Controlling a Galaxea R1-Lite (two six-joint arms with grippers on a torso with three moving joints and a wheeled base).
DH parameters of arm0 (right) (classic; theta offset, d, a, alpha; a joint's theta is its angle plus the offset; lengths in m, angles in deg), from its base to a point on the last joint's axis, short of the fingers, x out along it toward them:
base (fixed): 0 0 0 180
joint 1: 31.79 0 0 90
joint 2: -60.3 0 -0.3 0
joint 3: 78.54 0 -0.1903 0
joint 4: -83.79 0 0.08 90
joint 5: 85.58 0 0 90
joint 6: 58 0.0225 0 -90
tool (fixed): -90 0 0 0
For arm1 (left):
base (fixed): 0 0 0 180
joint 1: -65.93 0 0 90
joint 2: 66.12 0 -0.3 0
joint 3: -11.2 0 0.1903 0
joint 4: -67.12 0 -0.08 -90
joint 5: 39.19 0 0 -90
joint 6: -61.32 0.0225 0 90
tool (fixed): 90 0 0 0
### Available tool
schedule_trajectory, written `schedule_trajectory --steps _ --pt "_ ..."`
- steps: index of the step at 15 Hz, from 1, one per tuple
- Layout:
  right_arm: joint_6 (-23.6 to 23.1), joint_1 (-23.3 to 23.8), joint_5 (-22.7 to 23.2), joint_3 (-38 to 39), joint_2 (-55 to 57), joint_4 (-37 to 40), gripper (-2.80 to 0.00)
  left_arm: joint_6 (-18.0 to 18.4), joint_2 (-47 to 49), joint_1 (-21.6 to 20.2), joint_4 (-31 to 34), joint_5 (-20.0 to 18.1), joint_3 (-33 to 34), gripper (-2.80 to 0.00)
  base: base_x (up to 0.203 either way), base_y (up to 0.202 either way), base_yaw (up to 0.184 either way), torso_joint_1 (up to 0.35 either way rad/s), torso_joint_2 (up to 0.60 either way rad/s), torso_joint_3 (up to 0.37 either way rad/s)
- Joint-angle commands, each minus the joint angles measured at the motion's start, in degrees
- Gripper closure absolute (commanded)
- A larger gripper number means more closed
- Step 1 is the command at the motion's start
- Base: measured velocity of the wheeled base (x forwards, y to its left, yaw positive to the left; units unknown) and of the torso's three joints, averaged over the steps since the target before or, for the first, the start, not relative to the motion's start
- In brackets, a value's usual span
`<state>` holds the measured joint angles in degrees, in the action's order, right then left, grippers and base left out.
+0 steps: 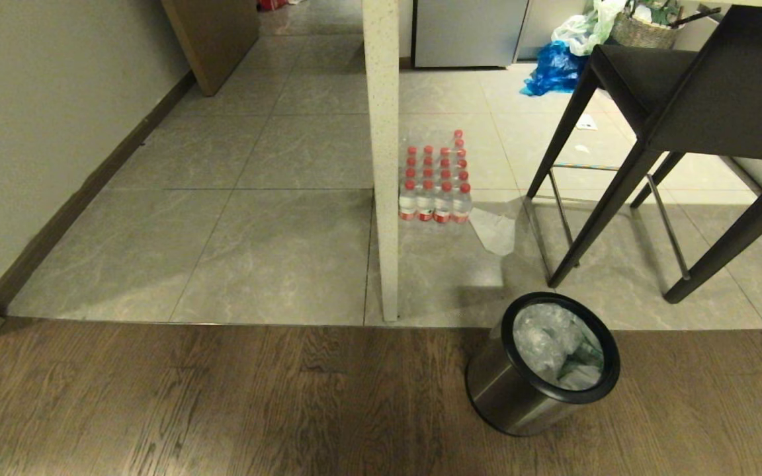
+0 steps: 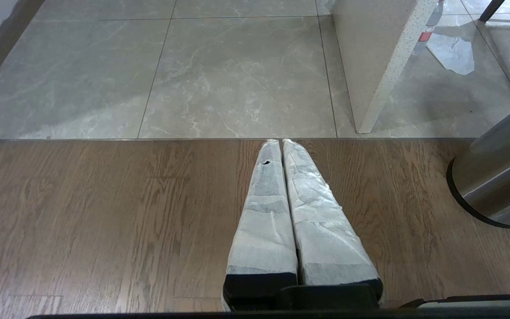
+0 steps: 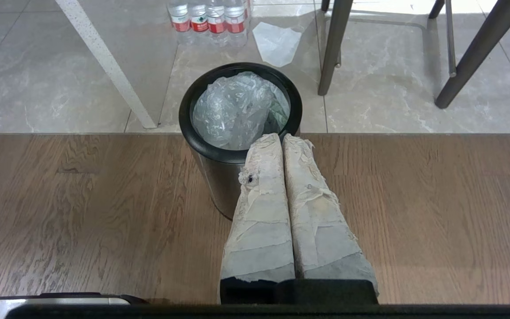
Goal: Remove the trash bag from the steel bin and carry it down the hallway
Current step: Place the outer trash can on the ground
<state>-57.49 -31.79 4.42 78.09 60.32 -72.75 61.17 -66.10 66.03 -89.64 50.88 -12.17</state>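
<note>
Right gripper (image 3: 281,138) hanging over the dark wood-plank floor (image 1: 222,403), tape-wrapped fingers (image 3: 264,208) pressing flat together, clenched on nothing, tips lining up in the right wrist view with the near rim of the steel bin (image 3: 219,177) but not visibly touching it; left gripper (image 2: 280,142) likewise hovering above the planks, wrapped fingers (image 2: 264,212) closed against each other and holding nothing, pointing toward the seam where wood is meeting grey marbled tile (image 2: 237,75), with the bin's steel wall (image 2: 498,177) showing off to one side; neither arm appearing in the head view. Steel bin (image 1: 507,390) standing upright on the wood just short of the tile edge, black rim ring facing up, trash bag (image 1: 553,344) sitting inside it, crinkled translucent plastic filling the opening, a bit of green print showing near one side. White speckled table leg (image 1: 384,165) rising just beyond the bin, on the tile. Pack of water bottles (image 1: 435,178) with red caps resting right beside that leg, a scrap of clear plastic (image 1: 495,230) lying flat next to the pack. Dark chair (image 1: 672,112) standing beyond the bin, legs on the tile. Blue plastic bag (image 1: 553,69) slumping farther back by a grey cabinet, a woven basket (image 1: 645,30) sitting near it. Beige wall with dark baseboard (image 1: 83,192) running along the robot's left
</note>
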Motion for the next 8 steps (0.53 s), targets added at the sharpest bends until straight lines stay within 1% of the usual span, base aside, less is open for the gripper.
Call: schedule_trajectory --steps 1,8 --pt "0.02 0.0 0.0 0.0 -0.02 -0.01 0.0 -0.03 -0.02 -0.01 -0.04 0.01 0.0 0.0 0.0 0.0 0.0 0.0 0.0 0.0" --pt "0.02 0.0 0.0 0.0 -0.02 -0.01 0.0 -0.03 -0.02 -0.01 -0.04 0.01 0.0 0.0 0.0 0.0 0.0 0.0 0.0 0.0"
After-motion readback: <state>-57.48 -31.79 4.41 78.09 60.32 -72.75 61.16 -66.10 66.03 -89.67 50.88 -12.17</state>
